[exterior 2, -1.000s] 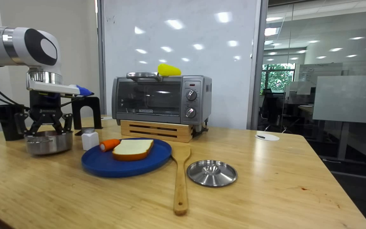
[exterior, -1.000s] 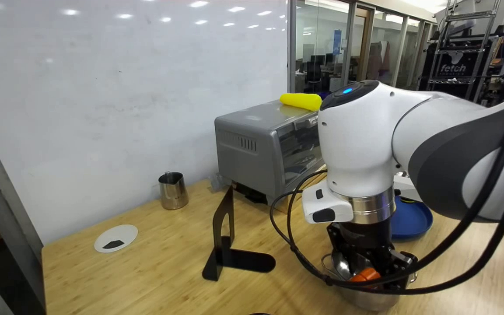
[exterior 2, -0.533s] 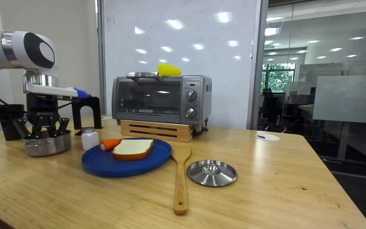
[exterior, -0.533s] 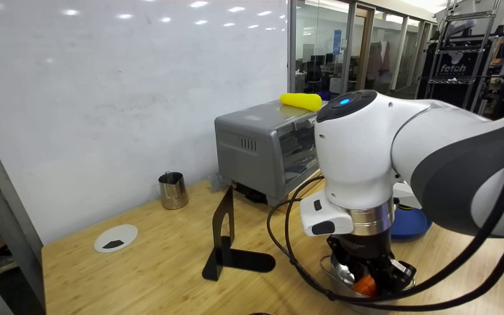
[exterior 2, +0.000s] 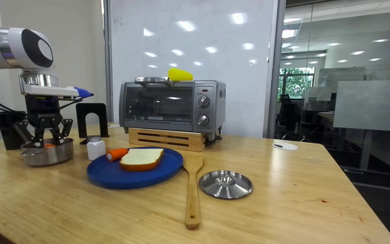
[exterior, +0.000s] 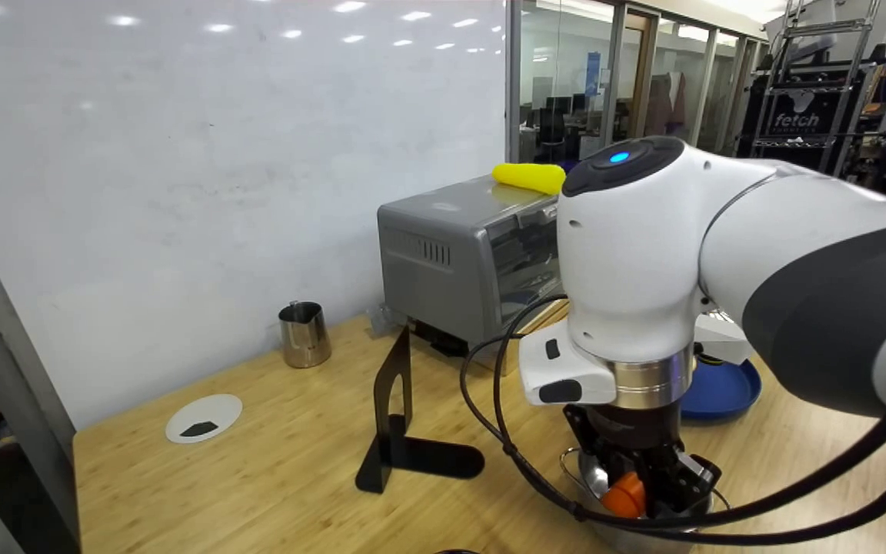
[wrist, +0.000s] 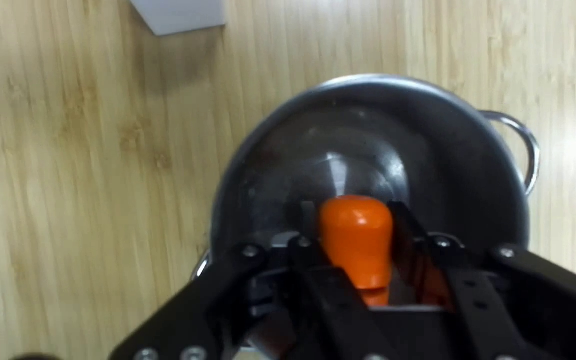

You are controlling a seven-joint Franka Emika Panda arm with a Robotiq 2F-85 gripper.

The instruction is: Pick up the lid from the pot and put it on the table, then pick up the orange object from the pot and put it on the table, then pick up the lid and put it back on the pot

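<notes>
My gripper [wrist: 355,216] is shut on the orange object [wrist: 358,240], with a finger against each side of it in the wrist view. Both are inside the steel pot [exterior 2: 47,156], which stands uncovered on the wooden table [exterior 2: 283,210]. In an exterior view the top of the orange object shows just over the pot's front rim; its lower part is hidden. Black arm cables cross in front of the pot in an exterior view. The shiny lid [exterior 2: 225,185] lies knob up on the table, well away from the pot.
A white bottle [exterior 2: 95,149] stands close to the pot, with a black cup [exterior 2: 10,130] behind it. The blue plate [exterior 2: 134,182] carries bread and an orange carrot-like piece. Between plate and lid lies a wooden spatula [exterior 2: 192,193]. A black bookend [exterior: 420,455] and toaster oven [exterior 2: 161,105] stand farther back.
The gripper first sank and closed in on the orange object, then rose a little with it, so its top now shows over the rim. The pot has slid slightly sideways.
</notes>
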